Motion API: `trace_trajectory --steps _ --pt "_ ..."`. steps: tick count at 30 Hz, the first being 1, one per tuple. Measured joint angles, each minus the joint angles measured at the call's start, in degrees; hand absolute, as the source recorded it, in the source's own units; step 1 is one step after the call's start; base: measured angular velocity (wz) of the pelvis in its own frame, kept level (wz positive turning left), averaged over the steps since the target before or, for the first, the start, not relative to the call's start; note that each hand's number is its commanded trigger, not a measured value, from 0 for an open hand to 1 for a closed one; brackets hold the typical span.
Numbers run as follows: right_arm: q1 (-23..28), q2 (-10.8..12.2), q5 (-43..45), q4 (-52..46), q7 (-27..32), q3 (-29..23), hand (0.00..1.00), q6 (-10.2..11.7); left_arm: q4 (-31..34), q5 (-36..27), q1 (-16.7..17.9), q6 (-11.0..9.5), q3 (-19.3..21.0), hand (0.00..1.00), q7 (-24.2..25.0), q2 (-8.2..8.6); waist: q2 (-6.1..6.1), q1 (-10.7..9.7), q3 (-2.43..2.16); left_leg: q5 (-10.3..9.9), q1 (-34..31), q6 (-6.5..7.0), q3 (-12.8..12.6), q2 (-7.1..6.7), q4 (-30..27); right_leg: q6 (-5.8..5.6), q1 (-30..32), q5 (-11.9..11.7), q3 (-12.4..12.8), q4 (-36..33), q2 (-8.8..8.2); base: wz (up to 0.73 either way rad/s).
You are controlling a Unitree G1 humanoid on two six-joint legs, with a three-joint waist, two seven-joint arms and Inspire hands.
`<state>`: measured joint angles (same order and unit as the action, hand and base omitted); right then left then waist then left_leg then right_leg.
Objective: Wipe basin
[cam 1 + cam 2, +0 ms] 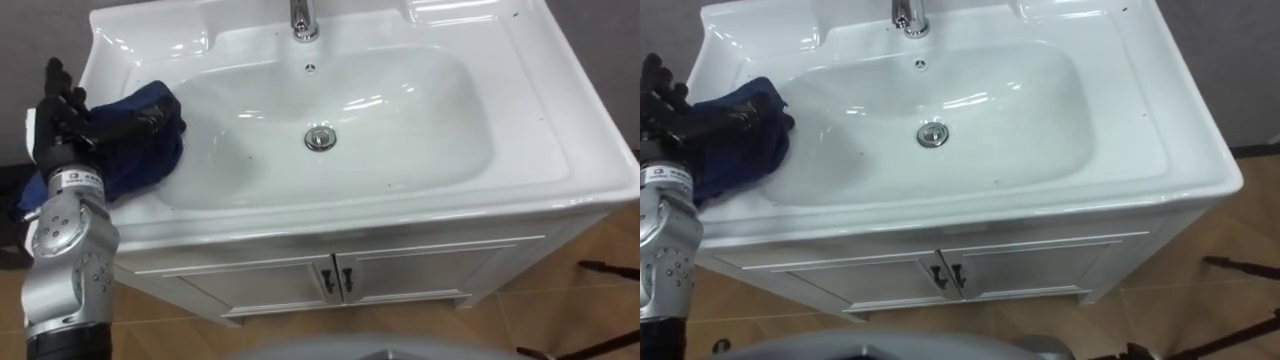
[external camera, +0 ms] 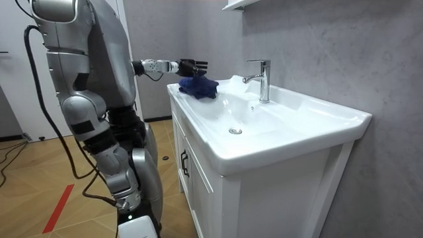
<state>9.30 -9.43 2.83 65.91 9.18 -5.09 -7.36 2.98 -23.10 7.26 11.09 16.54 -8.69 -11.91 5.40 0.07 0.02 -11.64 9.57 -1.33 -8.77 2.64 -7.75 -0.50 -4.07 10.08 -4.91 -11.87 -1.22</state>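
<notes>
A white basin (image 1: 400,130) is set in a white countertop, with a chrome tap (image 1: 303,20) at the back and a round drain (image 1: 320,138) in the middle. A crumpled dark blue cloth (image 1: 140,140) lies on the basin's left rim, partly over the bowl's edge. My left hand (image 1: 58,115) is at the cloth's left side, its black fingers stretched out over the cloth and lightly on it. In the room view the left hand (image 2: 190,66) reaches out level just above the cloth (image 2: 199,86). I stand close in front of the cabinet.
A white cabinet with two doors (image 1: 340,280) stands under the basin. A grey wall (image 2: 317,39) rises behind the tap. Wooden floor (image 1: 600,310) lies to the right of the cabinet.
</notes>
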Motion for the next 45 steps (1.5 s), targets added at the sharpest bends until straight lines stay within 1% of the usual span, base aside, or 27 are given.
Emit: trace_trajectory --steps 6,9,12,16,18,19,20,21,22,23,26,29,30,32,36,39,41,42,43,45 --pt "0.0 0.0 0.0 0.0 -0.1 0.0 0.0 0.3 0.0 0.1 0.1 0.0 -0.4 0.0 1.7 0.24 0.1 -0.1 -0.01 0.0 -0.1 0.0 -0.1 0.03 0.0 0.0 -0.1 0.0 0.0 0.2 0.06 0.0" --pt "-0.2 0.0 -0.1 0.0 0.1 0.1 0.0 0.5 0.1 0.1 0.0 0.0 -1.5 0.0 2.2 0.25 0.4 -0.2 -0.2 0.0 -0.4 0.0 0.0 0.04 0.0 0.0 -0.2 0.0 -0.1 0.2 0.07 0.0" --pt "-0.1 0.1 -0.1 0.0 0.3 0.1 0.0 1.0 0.1 0.1 0.0 -0.4 -2.4 0.0 2.2 0.25 0.56 -0.3 -0.27 0.0 -0.4 0.0 -0.1 0.04 0.0 0.0 -0.3 0.0 -0.1 0.3 0.04 0.0" --pt "-0.2 0.3 -0.2 0.0 0.8 0.1 0.0 1.9 0.1 0.1 0.0 -1.8 -3.0 0.0 2.2 0.25 0.7 -0.5 -0.3 0.0 -0.2 0.0 -0.1 0.03 -0.1 0.0 0.0 0.0 -0.1 0.5 0.04 0.0" --pt "-0.2 0.3 -0.2 0.0 0.9 0.0 0.0 2.3 0.1 0.1 0.0 -2.5 -3.2 0.0 2.3 0.26 0.6 -0.6 -0.23 0.0 -0.2 0.0 -0.1 0.03 -0.1 0.0 0.0 0.0 -0.1 0.6 0.04 0.0" --pt "-0.2 0.3 -0.2 0.0 1.1 0.0 0.0 2.7 0.1 0.1 0.0 -2.9 -3.2 0.0 2.4 0.26 0.76 -0.8 -0.29 0.0 -0.2 0.01 -0.1 0.03 -0.1 0.0 -0.1 0.0 -0.1 1.1 0.06 0.0" --pt "-0.2 0.4 -0.2 0.0 1.3 0.0 0.0 3.0 0.1 0.1 0.0 -3.0 -3.2 0.0 2.7 0.26 0.61 -1.0 -0.16 0.0 -0.1 0.01 -0.1 0.03 -0.1 -0.01 -0.1 0.0 0.0 1.1 0.07 0.0" --pt "-0.2 0.4 -0.2 0.0 1.5 0.0 0.0 3.1 0.1 0.1 0.0 -3.0 -3.2 0.0 2.7 0.25 0.5 -1.1 -0.02 0.0 -0.1 0.01 -0.1 0.03 -0.1 -0.01 -0.1 0.0 0.0 1.1 0.07 0.0" --pt "-0.3 0.4 -0.2 0.0 1.8 0.0 0.0 3.2 0.3 0.1 0.0 -3.0 -3.2 0.0 2.7 0.25 0.77 -1.2 -0.13 0.0 -0.2 0.01 -0.1 0.03 -0.1 -0.01 0.0 0.0 0.0 1.1 0.07 0.0" --pt "-0.2 0.4 -0.2 0.0 2.0 -0.1 0.0 3.4 0.5 0.1 0.0 -3.1 -3.2 0.0 2.6 0.25 0.62 -1.2 0.0 0.0 -0.2 0.01 -0.1 0.03 -0.1 -0.01 0.1 0.0 0.0 1.1 0.07 0.0" --pt "-0.2 0.5 -0.6 0.0 2.2 -0.1 0.0 3.6 2.0 0.1 0.0 -3.2 -3.2 0.0 2.5 0.25 0.65 -1.3 0.02 0.0 -0.3 0.01 -0.2 0.03 -0.1 -0.01 0.1 0.0 0.0 1.1 0.07 0.0" --pt "-0.2 0.6 -0.8 0.0 2.7 0.0 0.0 3.7 2.5 0.1 -0.3 -4.7 -3.1 0.0 2.0 0.21 0.64 -1.2 0.02 0.0 -0.3 0.01 -0.3 0.03 -0.1 -0.01 0.2 0.0 0.1 1.0 0.05 0.0" --pt "-0.2 0.6 -0.8 0.0 2.7 0.0 0.0 3.7 2.5 0.1 -0.4 -4.9 -3.1 0.0 1.7 0.18 0.64 -1.1 0.02 0.0 -0.3 0.0 -0.3 0.03 -0.1 -0.01 0.2 0.0 0.1 1.0 0.04 0.0" --pt "-0.2 0.6 -2.2 0.0 2.7 -0.1 0.0 3.7 2.6 0.2 -0.4 -4.9 -2.8 0.0 1.3 -0.44 0.63 -1.0 0.02 0.0 -0.3 0.0 -0.3 0.03 -0.1 0.0 0.3 0.0 0.2 1.0 0.06 0.0" --pt "-0.1 0.6 -2.5 0.0 2.4 -0.1 0.0 3.7 2.7 0.3 -1.1 -4.9 -1.7 0.0 0.1 -0.99 0.63 -0.9 0.0 0.0 -0.2 0.0 -0.3 0.03 -0.1 0.0 0.3 0.0 0.1 1.0 0.07 0.0" --pt "-0.1 0.5 -2.3 0.2 1.7 -0.3 0.0 3.7 4.1 0.3 -1.3 -4.9 -0.3 0.0 -0.9 -1.72 0.63 -0.8 -0.06 0.0 -0.1 0.0 -0.4 0.03 -0.1 0.0 0.2 0.0 0.3 1.0 0.12 -0.02" --pt "0.0 0.4 -2.0 0.5 1.5 -0.7 0.0 3.7 4.7 0.3 -1.3 -4.9 1.2 0.0 -1.8 -3.29 0.7 -0.6 -0.08 0.0 0.1 0.0 -0.4 0.04 -0.1 0.0 0.0 0.0 0.4 1.0 0.16 -0.02" --pt "0.0 0.4 -2.0 0.5 1.5 -0.7 0.0 3.7 4.9 0.3 -1.3 -5.0 1.7 0.0 -2.1 -3.51 0.77 -0.6 -0.12 0.0 0.1 0.0 -0.4 0.03 -0.1 0.0 0.0 0.0 0.3 1.0 0.15 0.0" --pt "0.2 0.3 -2.0 0.5 1.5 -0.8 0.0 3.7 4.9 0.4 -1.3 -5.2 2.7 0.0 -2.8 -3.78 0.59 -0.5 0.01 0.0 0.1 0.0 -0.4 0.03 -0.1 0.0 0.0 0.0 0.3 1.0 0.15 0.0" --pt "0.6 0.3 -2.0 0.4 1.5 -0.9 0.0 3.7 4.9 0.9 -1.3 -5.2 4.3 0.0 -4.6 -3.96 0.63 -0.1 0.01 0.0 0.1 0.0 -0.4 0.04 -0.1 0.0 0.0 0.0 0.3 1.0 0.15 0.0"
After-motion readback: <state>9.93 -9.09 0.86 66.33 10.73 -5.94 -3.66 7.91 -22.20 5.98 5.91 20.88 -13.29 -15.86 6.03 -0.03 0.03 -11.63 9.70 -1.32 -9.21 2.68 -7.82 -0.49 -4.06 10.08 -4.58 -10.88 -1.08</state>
